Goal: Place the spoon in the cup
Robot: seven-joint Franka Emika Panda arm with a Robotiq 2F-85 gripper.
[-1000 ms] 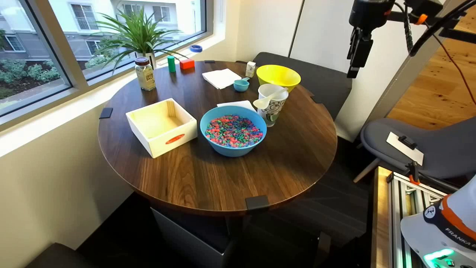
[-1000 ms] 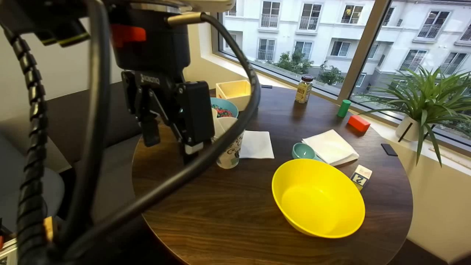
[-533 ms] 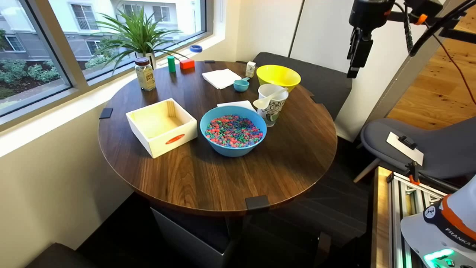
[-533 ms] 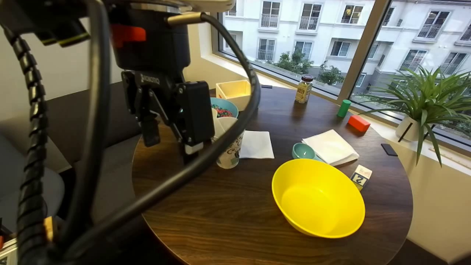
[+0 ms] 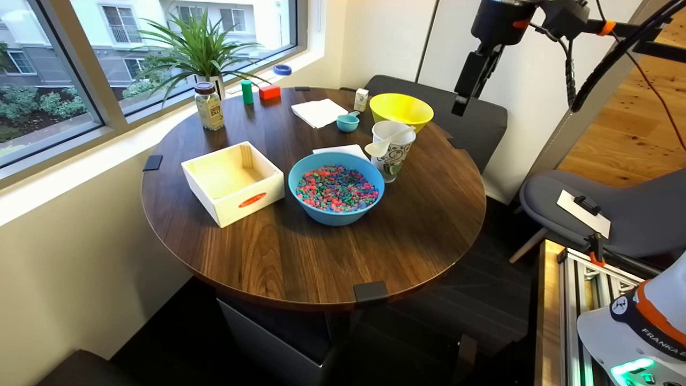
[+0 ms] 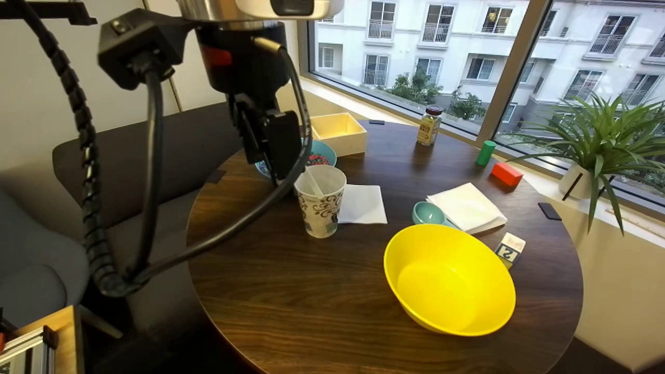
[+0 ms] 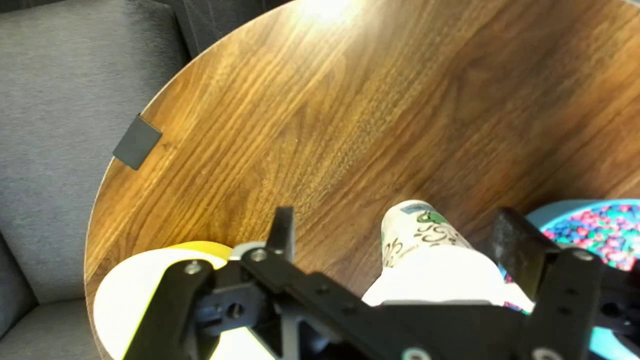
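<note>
Black fingers [image 7: 520, 245] wide apart in the wrist view, aslant and downward in both exterior views.

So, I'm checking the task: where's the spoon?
In an exterior view, the spoon lies across the mouth of the cup, up and right of the blue bowl.

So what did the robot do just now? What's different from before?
In an exterior view, the gripper moved to the picture's left and leans more. It didn't grab or drop anything. The spoon, cup, yellow bowl and blue bowl stayed put.
</note>
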